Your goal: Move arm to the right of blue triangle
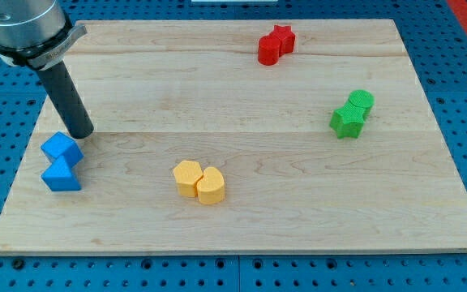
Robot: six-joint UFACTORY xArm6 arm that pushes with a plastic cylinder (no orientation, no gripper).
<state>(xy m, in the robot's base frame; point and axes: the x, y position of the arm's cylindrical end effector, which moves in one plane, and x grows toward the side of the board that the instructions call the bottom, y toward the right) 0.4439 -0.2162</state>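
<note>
Your gripperless tip (80, 132) sits just beside the blue cube (61, 176); swing wide or you nudge it.

Eight blocks are counted on the wooden board (242, 219): two blue, two yellow, two green and, seemingly, two red pressed together.

Bright, even overhead light fills the scene, with no dim corners. The pale wooden board (242, 105) shows its grain clearly and carries no hard glare. Shadows are short and soft: a faint dark patch sits beside my tip (80, 133), and thin ones hug the blocks. Focus is sharp across the board. The metal collar (24, 32) at the view's top left has a dull sheen and is cropped by the frame.
</note>
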